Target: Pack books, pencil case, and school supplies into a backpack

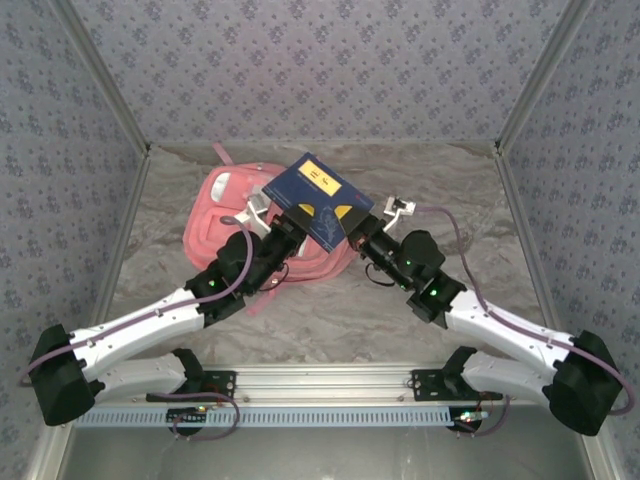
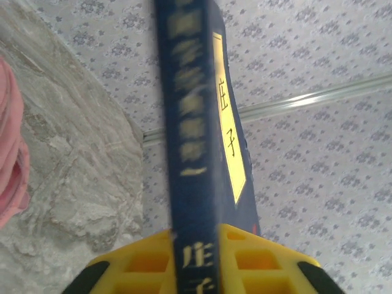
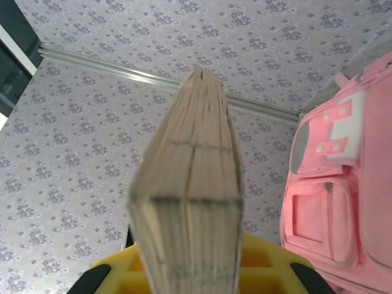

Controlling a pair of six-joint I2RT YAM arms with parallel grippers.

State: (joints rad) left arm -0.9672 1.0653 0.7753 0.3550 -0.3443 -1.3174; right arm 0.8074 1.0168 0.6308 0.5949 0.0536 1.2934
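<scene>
A dark navy book (image 1: pixel 318 198) with yellow labels hangs tilted above the pink backpack (image 1: pixel 215 225), which lies flat on the table. My left gripper (image 1: pixel 290 228) grips its near-left edge. In the left wrist view the spine (image 2: pixel 190 122) with pale print runs up between the yellow jaws of my left gripper (image 2: pixel 197 257), touching both. My right gripper (image 1: pixel 352 232) holds the book's near-right edge. In the right wrist view the beige page edges (image 3: pixel 190 202) fill my right gripper (image 3: pixel 190 269). The backpack's front pockets (image 3: pixel 343 184) are at the right.
The marbled grey tabletop (image 1: pixel 330 320) is ringed by patterned walls (image 1: pixel 330 70) on three sides. A metal rail (image 1: pixel 320 385) with the arm bases runs along the near edge. Bare table lies to the right of the backpack (image 1: pixel 450 190).
</scene>
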